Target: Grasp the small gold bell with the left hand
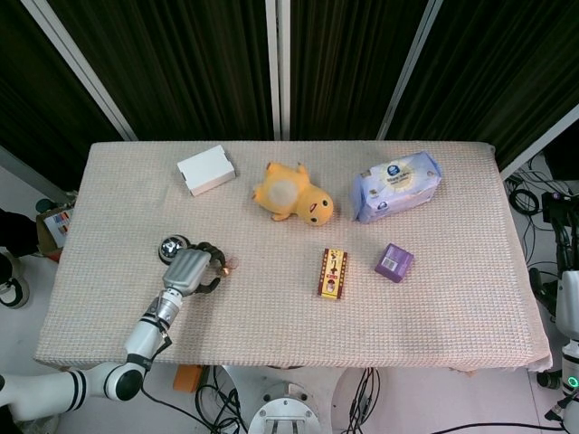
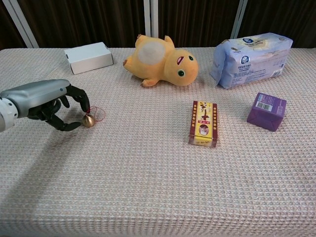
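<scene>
The small gold bell [image 2: 89, 120] with its red string loop lies on the woven cloth at the left of the table, also seen from the head view as the bell [image 1: 226, 265]. My left hand [image 2: 48, 100] reaches in from the left, its dark fingers curled. One fingertip [image 2: 87, 107] hangs just over the bell and the thumb tip [image 2: 74, 126] lies at its left side, touching or nearly so. The bell still rests on the cloth. From above, my left hand [image 1: 187, 270] sits just left of the bell. My right hand shows at the right edge of the head view.
A shiny metal ball [image 1: 172, 245] sits just behind the left hand. Farther back lie a white box [image 2: 88, 57], a yellow plush dinosaur [image 2: 163, 61] and a wipes pack [image 2: 252, 52]. A small red-yellow box [image 2: 203, 124] and a purple box [image 2: 268, 111] lie to the right.
</scene>
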Controlling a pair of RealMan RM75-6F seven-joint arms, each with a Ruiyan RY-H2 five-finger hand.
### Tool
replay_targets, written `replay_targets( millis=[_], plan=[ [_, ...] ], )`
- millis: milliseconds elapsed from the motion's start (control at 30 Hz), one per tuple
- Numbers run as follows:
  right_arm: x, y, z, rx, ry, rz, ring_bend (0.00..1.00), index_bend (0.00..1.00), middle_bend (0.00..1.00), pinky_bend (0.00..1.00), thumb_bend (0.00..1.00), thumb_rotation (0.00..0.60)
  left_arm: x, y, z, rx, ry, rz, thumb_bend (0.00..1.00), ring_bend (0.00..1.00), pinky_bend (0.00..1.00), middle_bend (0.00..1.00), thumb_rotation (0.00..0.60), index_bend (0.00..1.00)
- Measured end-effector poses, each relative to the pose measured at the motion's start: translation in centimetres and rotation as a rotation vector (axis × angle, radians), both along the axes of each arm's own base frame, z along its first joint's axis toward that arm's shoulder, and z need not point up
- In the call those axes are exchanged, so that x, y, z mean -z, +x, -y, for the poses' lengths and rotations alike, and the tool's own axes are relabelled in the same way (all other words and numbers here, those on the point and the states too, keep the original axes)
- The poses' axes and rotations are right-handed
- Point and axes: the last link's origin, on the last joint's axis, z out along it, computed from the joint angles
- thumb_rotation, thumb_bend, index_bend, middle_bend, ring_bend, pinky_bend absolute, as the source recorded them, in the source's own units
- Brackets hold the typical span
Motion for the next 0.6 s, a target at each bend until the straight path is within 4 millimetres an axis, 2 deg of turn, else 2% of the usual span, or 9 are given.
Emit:
replay_targets(
  millis=[600],
  plan=[
    [0.14, -0.48, -0.06, 0.012, 0.005, 0.005, 0.00, 0.00, 0.00, 0.00, 0.26, 0.600, 0.33, 0.28, -0.54, -0.005, 0.013, 0.013, 0.41, 0.24, 0.33, 0.37, 0.600, 0.49]
  ],
)
